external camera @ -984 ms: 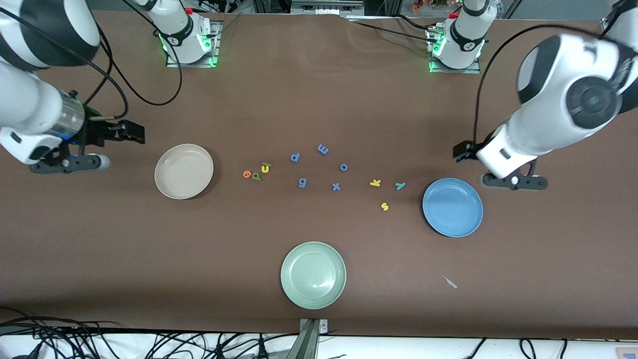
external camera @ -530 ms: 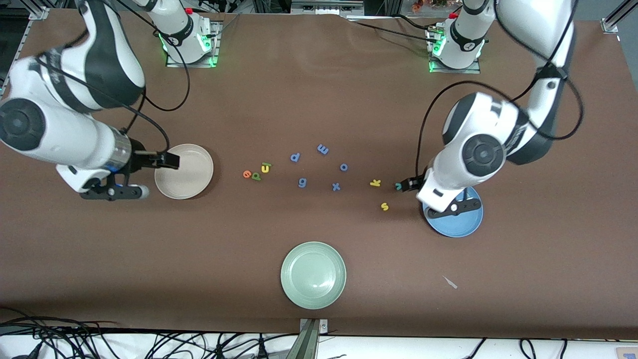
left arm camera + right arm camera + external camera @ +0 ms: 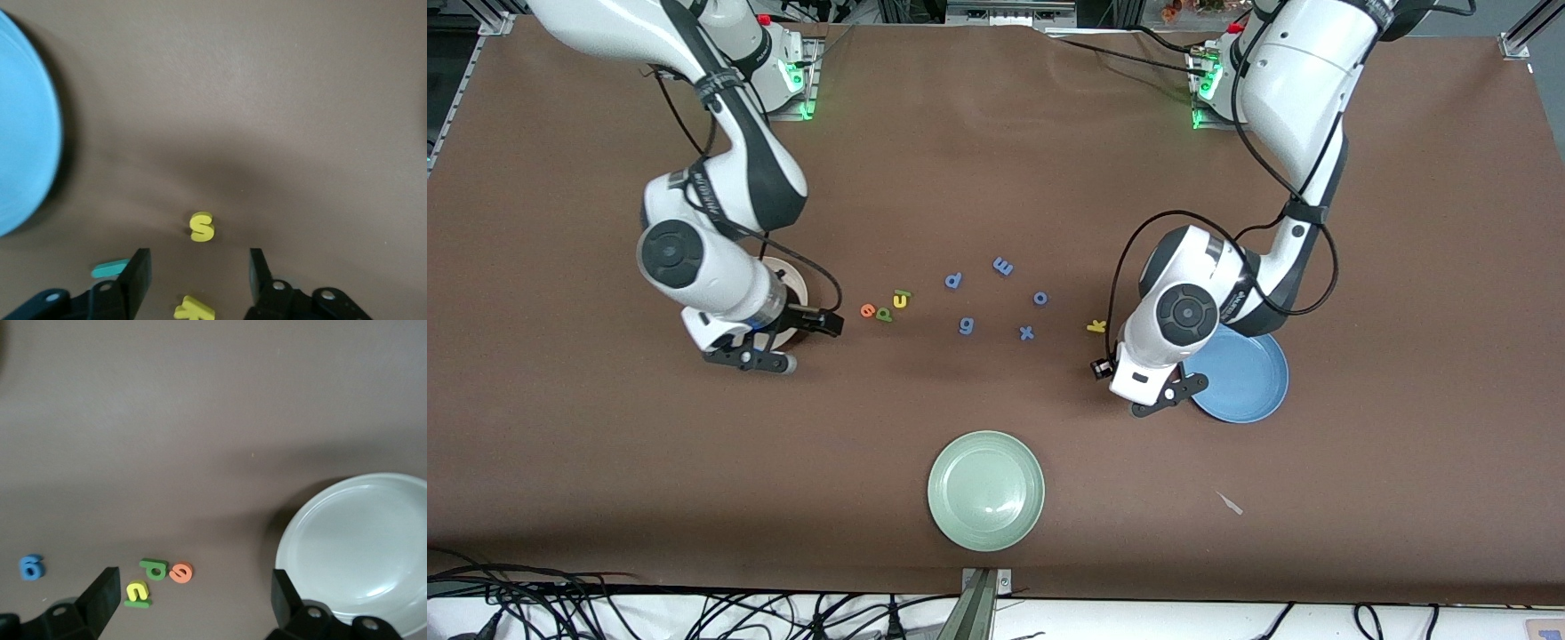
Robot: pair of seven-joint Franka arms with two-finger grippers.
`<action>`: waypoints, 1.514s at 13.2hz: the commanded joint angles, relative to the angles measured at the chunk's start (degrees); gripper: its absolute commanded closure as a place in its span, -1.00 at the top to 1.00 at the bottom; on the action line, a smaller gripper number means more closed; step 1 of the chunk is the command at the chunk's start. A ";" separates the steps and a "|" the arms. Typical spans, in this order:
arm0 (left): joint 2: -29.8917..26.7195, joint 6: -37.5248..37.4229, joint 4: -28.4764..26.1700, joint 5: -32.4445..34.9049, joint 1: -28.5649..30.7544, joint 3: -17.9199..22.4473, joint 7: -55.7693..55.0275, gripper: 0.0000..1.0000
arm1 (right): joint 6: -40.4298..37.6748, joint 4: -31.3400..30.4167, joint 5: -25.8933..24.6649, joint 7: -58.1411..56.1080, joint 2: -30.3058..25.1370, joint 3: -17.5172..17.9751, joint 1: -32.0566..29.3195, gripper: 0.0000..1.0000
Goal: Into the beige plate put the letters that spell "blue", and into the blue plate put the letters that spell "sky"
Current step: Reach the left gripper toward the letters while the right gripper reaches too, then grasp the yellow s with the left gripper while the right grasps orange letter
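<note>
Right arm hides most of the beige plate [image 3: 799,286].

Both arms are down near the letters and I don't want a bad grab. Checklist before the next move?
1. Left gripper fingers open, low beside the blue plate: ok.
2. Yellow s lined up with the left fingers' gap: ok, it lies just ahead of it.
3. Neighbours clear of the left fingers: not ok. The yellow k sits in the gap and the teal y is beside one finger.
4. Right gripper fingers open, between the beige plate and the orange e: ok.
5. Beige plate bare: ok on the part shown.
6. Blue plate bare: cannot tell, the arm covers part of it.
</note>
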 commanded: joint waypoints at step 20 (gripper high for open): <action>0.24 -0.37 -1.15 2.70 0.07 1.98 -0.19 -1.00 | 22.12 -14.46 -16.07 19.19 7.51 3.78 -0.13 1.00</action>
